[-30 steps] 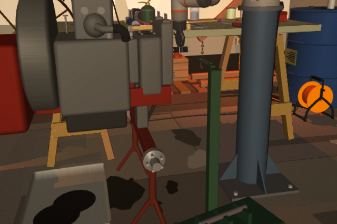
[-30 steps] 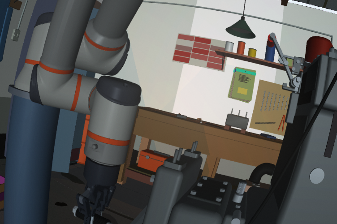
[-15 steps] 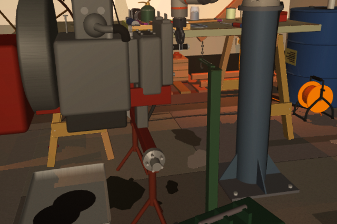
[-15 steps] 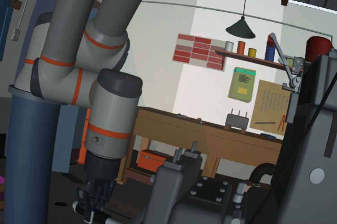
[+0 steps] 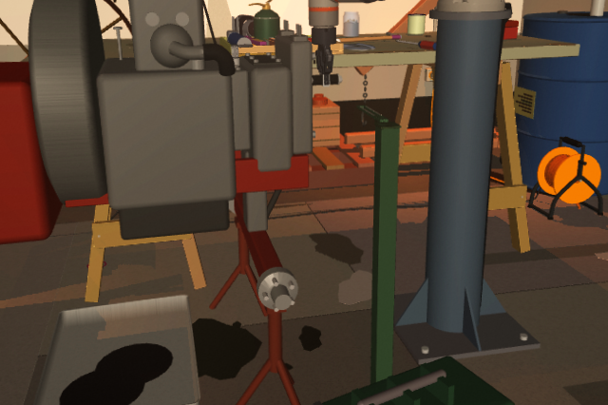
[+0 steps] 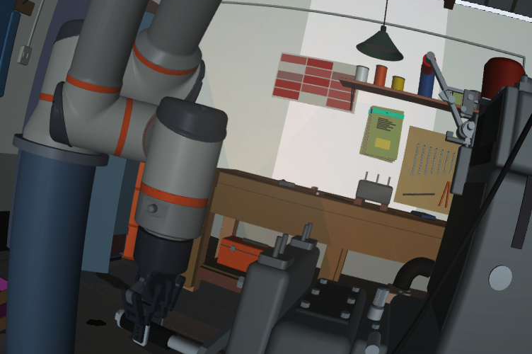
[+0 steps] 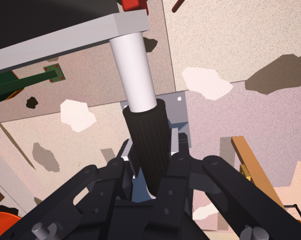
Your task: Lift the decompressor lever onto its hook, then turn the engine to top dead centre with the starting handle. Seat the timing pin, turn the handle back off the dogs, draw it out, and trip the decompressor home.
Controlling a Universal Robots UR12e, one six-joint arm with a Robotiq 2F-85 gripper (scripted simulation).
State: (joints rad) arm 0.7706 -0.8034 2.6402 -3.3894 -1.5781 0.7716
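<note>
The starting handle's crank arm (image 7: pixel 68 38) runs behind the engine (image 5: pixel 167 111), so its shaft end is hidden. Its black ribbed grip (image 7: pixel 149 144) continues into a pale round bar (image 7: pixel 133 72) that joins the flat grey arm. The grip (image 5: pixel 328 79) sits level beside the engine's right end, below the workbench top. The decompressor lever (image 6: pixel 447 92), with a red knob at its tip, stands raised at the top of the engine. A knurled pin (image 6: pixel 378 298) stands upright on the engine casing. My gripper (image 7: pixel 150 168) points down and is clamped around the handle's black grip (image 6: pixel 150 333).
The engine's right end casing (image 5: pixel 299 96) stands just left of the gripper. A green post (image 5: pixel 383 243) and the arm's blue pedestal (image 5: pixel 461 169) stand nearer the side camera. A workbench (image 5: pixel 442 49) with tools lies behind, and a chain (image 5: pixel 365 88) hangs from it.
</note>
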